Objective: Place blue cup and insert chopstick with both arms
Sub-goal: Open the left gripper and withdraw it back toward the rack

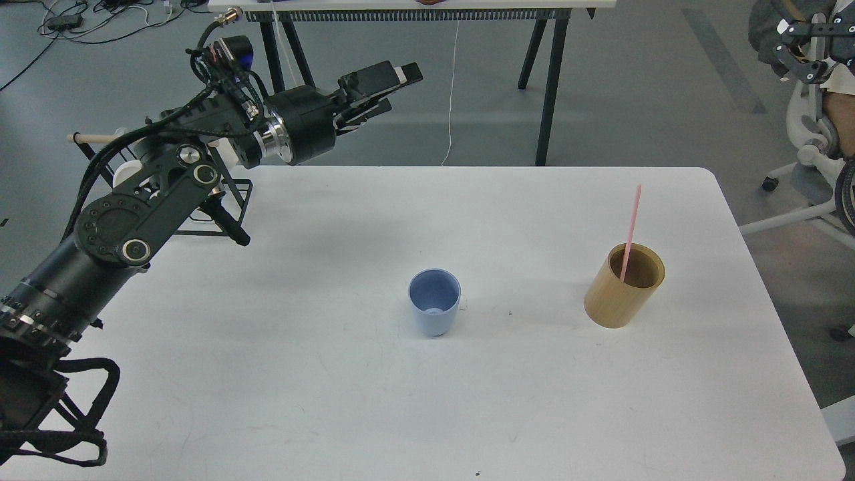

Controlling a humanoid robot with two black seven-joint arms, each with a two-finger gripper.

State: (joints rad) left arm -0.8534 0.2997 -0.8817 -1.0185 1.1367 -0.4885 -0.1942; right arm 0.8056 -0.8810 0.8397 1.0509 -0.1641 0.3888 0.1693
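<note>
The pale blue cup (434, 302) stands upright and alone near the middle of the white table (334, 401). The pink chopstick (630, 231) leans in the tan wooden cylinder (624, 285) at the right. My left gripper (394, 85) is raised high above the table's far edge, well up and left of the cup. Its fingers stand apart and hold nothing. My right arm and its gripper are mostly out of view.
A black wire rack (220, 200) with a pale wooden rod (93, 138) and white mugs stands at the back left, mostly hidden behind my left arm. A black-legged table (414, 7) stands beyond. An office chair (811, 153) is at the far right.
</note>
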